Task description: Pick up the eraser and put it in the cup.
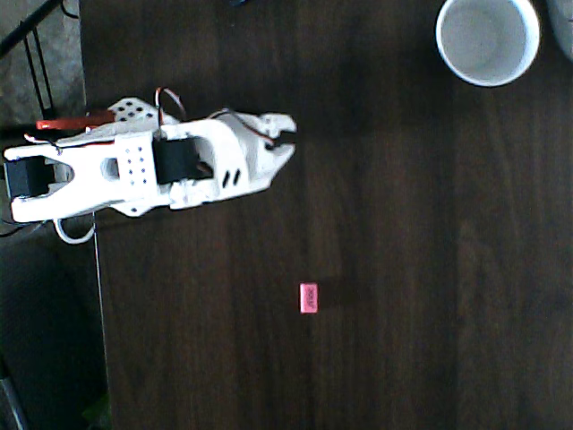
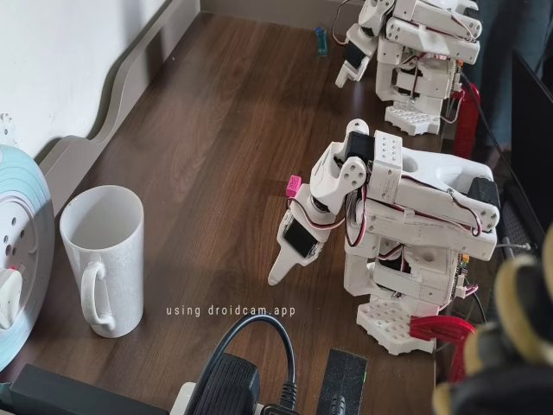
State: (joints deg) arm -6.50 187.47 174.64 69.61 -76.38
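Your dark wooden table point(image 1: 403, 269) spreads across the overhead view, and the fixed view shows it running from the lower left up to the top centre, beside a white wall point(image 2: 60, 60).

Your white arm point(image 1: 143, 170) sits folded at the left of the overhead view, and at the centre right of the fixed view. Its gripper point(image 1: 285, 143) points toward the right of the overhead frame. In the fixed view the gripper point(image 2: 285, 259) hangs tip down over the wood. The fingertips look close together with nothing between them, though you cannot tell for sure whether they are fully closed.

The cup point(image 1: 488, 38) stands at the upper right of the overhead view, mouth up and empty. In the fixed view the cup point(image 2: 102, 259) is at the lower left, and a handle faces the camera.

The eraser point(image 1: 309, 297) lies flat on the table at the lower centre of the overhead view, well apart from the cup and apart from the gripper. In the fixed view the eraser point(image 2: 294, 184) peeks out at the centre of the frame, just left of the arm.
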